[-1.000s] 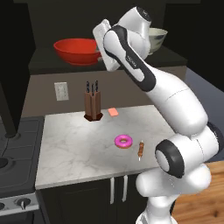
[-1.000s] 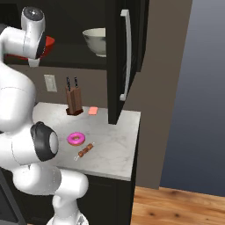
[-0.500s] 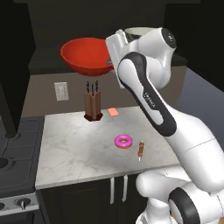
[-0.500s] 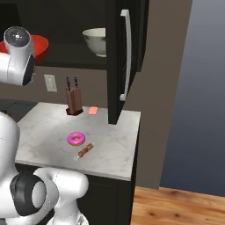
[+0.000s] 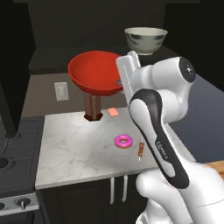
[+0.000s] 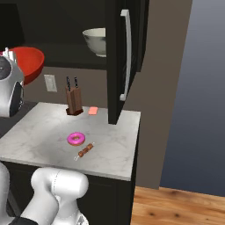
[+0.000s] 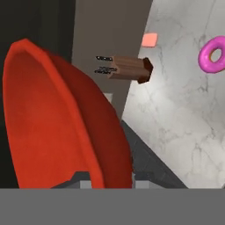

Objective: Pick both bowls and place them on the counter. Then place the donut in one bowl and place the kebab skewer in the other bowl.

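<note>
Marble counter (image 5: 83, 153) below, the glossy red bowl (image 5: 95, 78) hangs tilted in the air, its rim pinched between the clenched gripper (image 5: 120, 81) fingers, above the knife block (image 5: 92, 107)

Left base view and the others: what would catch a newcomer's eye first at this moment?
The glossy red bowl is carried in the air above the marble counter, its rim clamped in the shut gripper, hiding part of the knife block in the left base view. On the counter lie the pink donut and beside it the kebab skewer. The cream-grey bowl sits up on the dark shelf.
</note>
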Controlling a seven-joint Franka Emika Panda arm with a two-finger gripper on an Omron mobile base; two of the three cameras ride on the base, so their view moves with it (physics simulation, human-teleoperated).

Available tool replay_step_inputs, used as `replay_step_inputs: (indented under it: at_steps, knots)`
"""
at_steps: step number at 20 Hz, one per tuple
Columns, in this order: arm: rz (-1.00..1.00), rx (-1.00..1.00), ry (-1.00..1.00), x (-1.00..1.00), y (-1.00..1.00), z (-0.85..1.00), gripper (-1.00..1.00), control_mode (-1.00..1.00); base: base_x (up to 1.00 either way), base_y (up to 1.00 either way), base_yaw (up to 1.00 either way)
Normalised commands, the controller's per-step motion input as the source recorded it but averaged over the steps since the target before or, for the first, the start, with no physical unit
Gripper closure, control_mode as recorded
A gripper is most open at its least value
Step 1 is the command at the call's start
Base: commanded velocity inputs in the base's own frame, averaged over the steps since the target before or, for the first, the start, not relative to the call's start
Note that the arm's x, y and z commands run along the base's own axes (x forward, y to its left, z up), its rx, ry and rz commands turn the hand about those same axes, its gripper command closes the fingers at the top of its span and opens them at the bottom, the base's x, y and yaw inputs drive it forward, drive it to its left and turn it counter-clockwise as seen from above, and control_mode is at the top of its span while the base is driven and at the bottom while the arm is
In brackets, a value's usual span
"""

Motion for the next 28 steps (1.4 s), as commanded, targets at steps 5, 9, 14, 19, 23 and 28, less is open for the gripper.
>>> replay_step_inputs:
  at_steps: [5, 9, 14, 19, 23, 28]
  knots:
    - [-0.05, 0.0, 0.01, -0.64, -0.03, -0.4, 1.0, -1.0, 0.0, 0.0, 0.0]
    - [-0.08, 0.0, 0.04, -0.43, 0.0, -0.62, 1.0, -1.0, 0.0, 0.0, 0.0]
    - [-0.14, 0.0, 0.11, -0.11, 0.04, -0.78, 1.0, -1.0, 0.0, 0.0, 0.0]
    - [-0.19, 0.0, 0.06, 0.15, 0.09, -0.8, 1.0, -1.0, 0.0, 0.0, 0.0]
    - [-0.14, 0.07, 0.02, 0.42, 0.08, -0.66, 1.0, -1.0, 0.0, 0.0, 0.0]
    - [-0.07, 0.06, 0.0, 0.4, 0.14, -0.71, 1.0, -1.0, 0.0, 0.0, 0.0]
